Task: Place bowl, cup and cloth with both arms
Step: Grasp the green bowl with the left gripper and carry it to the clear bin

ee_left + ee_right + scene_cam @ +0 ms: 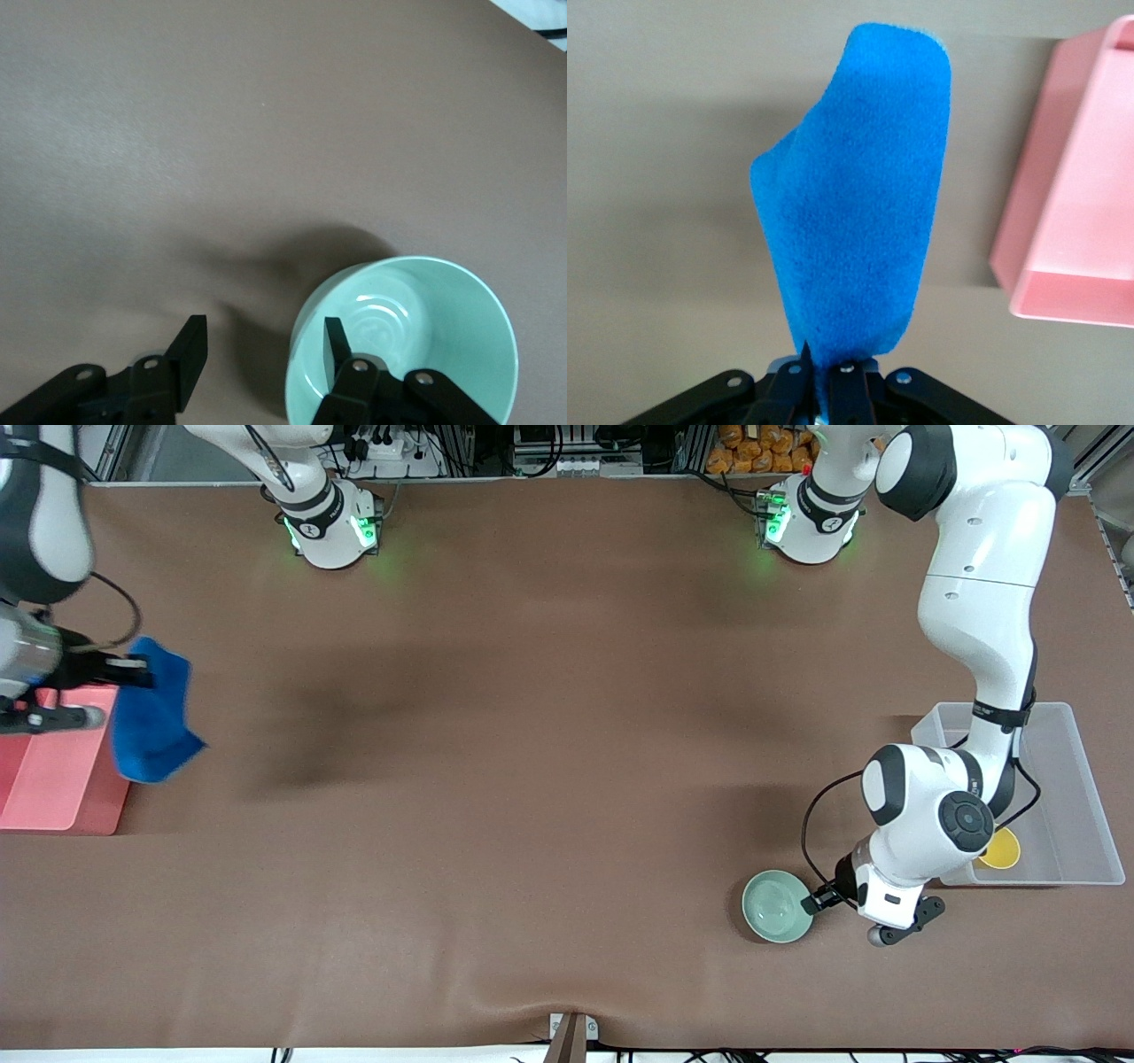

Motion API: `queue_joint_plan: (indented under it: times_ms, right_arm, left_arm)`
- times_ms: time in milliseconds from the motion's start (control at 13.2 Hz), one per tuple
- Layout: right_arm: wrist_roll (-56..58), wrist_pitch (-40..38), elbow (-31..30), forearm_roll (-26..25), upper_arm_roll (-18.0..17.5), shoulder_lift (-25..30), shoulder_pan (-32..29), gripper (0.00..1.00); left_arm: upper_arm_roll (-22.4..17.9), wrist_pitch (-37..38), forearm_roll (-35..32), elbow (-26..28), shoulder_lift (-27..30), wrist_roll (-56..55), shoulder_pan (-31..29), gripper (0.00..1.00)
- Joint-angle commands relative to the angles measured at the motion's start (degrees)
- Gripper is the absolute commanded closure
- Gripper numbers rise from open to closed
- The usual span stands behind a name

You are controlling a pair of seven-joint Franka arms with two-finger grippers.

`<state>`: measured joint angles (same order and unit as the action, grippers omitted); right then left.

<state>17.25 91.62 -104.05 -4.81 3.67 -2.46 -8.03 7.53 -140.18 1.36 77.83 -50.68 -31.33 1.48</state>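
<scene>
The bowl (403, 341), rigid and probably smooth, is straddled at its rim by the part-open left gripper (261, 354); the limp cloth (855, 195) is pinched by the closed right gripper (824, 372).

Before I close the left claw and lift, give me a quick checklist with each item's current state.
1. Left claw straddles the bowl rim, one finger inside, one outside: ok.
2. Left claw shut on the rim: not ok, gap visible on both sides.
3. Bowl upright on the table: ok.
4. Cup already in the clear bin: ok.
5. Right claw shut on the cloth, which hangs free: ok.
6. Cloth over the pink tray: not ok, it hangs at the tray's edge, mostly over the table.
</scene>
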Motion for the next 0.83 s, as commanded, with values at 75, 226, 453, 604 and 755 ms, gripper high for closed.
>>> queue_joint_plan:
  times_ms: [75, 226, 453, 604, 755]
  right_arm:
    - [11.46, -2.68, 5.69, -5.46, -1.04, -0.96, -7.69, 1.0]
    - [15.6, -2.07, 7.19, -8.1, -1.04, -1.84, -10.42, 1.0]
    - [16.32, 2.14, 7.11, -12.14, -1.04, -4.03, -12.98, 1.0]
    - [17.19, 5.39, 7.1, -13.21, -1.04, -6.58, -15.69, 1.0]
    - [21.23, 10.22, 7.02, -13.21, -1.04, -9.04, -17.98, 1.0]
  left_arm:
    - [-0.5, -0.7, 0.84, -1.45, -1.52, -0.84, 0.81, 0.71]
    - [-0.59, -0.7, 0.75, -1.45, -1.52, -0.49, 0.81, 1.0]
    - [-0.85, -0.53, 0.4, -1.45, -0.91, -0.58, 0.81, 1.0]
    - [-1.03, 2.09, 0.23, -1.45, 0.84, -0.14, 0.2, 1.0]
    - [-1.64, 10.24, -0.04, -1.63, 4.0, 1.34, -0.94, 1.0]
